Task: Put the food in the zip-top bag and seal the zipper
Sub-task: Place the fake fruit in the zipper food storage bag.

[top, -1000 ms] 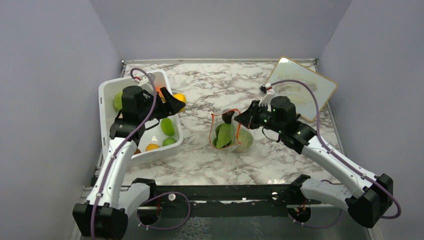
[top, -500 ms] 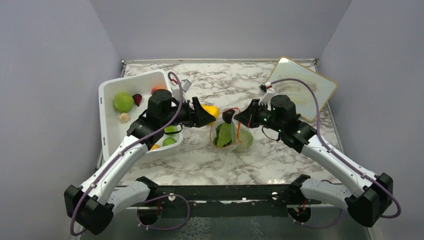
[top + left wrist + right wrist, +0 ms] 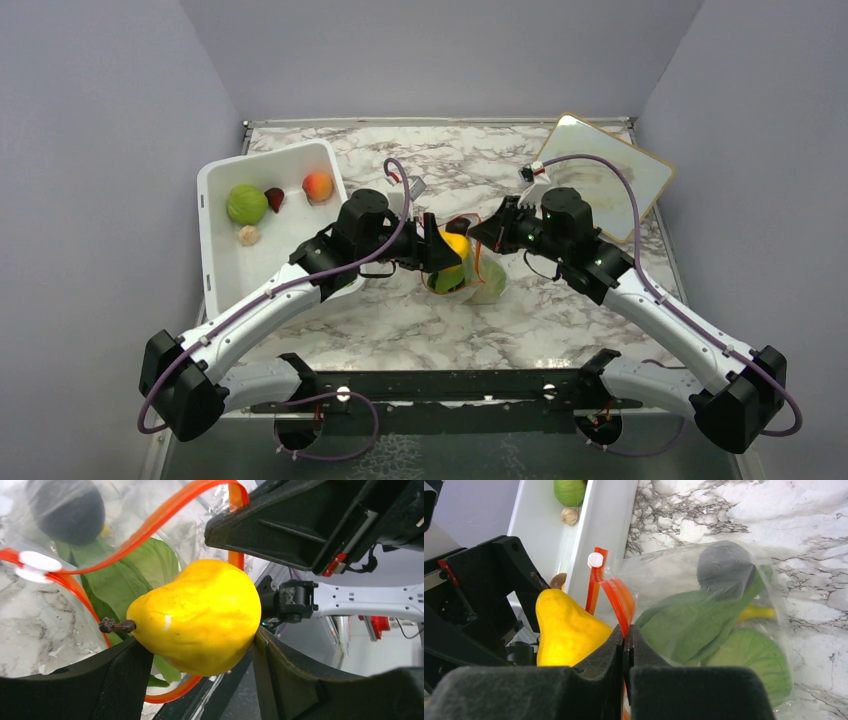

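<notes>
My left gripper (image 3: 440, 250) is shut on a yellow toy pear (image 3: 456, 246) and holds it at the open mouth of the zip-top bag (image 3: 486, 284). In the left wrist view the pear (image 3: 200, 617) sits between both fingers, brown stem to the left, just in front of the red-orange zipper (image 3: 165, 515) and its white slider (image 3: 37, 562). My right gripper (image 3: 627, 635) is shut on the zipper (image 3: 616, 597), pinching the bag's rim and holding it up. Inside the bag (image 3: 724, 605) lie a green leaf (image 3: 684, 625), a dark brown piece (image 3: 724, 567) and a round green item (image 3: 754, 665).
The white tub (image 3: 205, 230) stands at the left with a green ball (image 3: 246, 203), a dark red piece (image 3: 274, 197), an orange-red fruit (image 3: 318, 186) and a small beige item (image 3: 249, 235). A framed board (image 3: 605, 175) leans at the back right.
My left arm has swung right from the tub to the bag's mouth, carrying the yellow pear. My right gripper has kept its hold on the zipper in place.
</notes>
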Motion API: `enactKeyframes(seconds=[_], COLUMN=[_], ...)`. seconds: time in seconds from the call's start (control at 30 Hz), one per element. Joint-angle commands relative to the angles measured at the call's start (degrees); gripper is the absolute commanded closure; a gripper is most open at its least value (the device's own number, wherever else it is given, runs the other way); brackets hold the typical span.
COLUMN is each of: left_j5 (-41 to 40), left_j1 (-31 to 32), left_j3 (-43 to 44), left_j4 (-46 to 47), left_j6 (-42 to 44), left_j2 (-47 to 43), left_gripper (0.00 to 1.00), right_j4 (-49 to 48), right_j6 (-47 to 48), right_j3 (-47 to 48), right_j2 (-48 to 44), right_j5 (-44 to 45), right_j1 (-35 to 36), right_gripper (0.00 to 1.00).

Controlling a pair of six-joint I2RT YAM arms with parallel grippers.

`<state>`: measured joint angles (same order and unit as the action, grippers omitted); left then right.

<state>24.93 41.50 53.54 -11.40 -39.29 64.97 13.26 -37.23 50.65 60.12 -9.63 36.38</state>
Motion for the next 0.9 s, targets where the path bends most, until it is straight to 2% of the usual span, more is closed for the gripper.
enactKeyframes(seconds=[0.0, 0.33, 0.87], left_j5=[-4.7, -7.3, -4.6], left_j1=[0.6, 1.0, 1.5], left_j3=[-0.5, 0.7, 1.6], left_j4=[0.9, -2.8, -3.0], left_j6=[1.2, 3.2, 3.0], left_j2=[0.6, 1.5, 1.8], left_gripper=[0.45, 0.43, 0.20], right_j4=[0.1, 0.2, -0.1], right_j6=[0.7, 0.6, 0.4], right_j3=[2.2, 2.4, 2.1], right_j2=[-0.1, -1.4, -1.1], right_j5=[2.0, 2.0, 1.6], right_j1=[0.1, 0.1, 0.1], right_gripper=[0.99, 0.99, 0.99])
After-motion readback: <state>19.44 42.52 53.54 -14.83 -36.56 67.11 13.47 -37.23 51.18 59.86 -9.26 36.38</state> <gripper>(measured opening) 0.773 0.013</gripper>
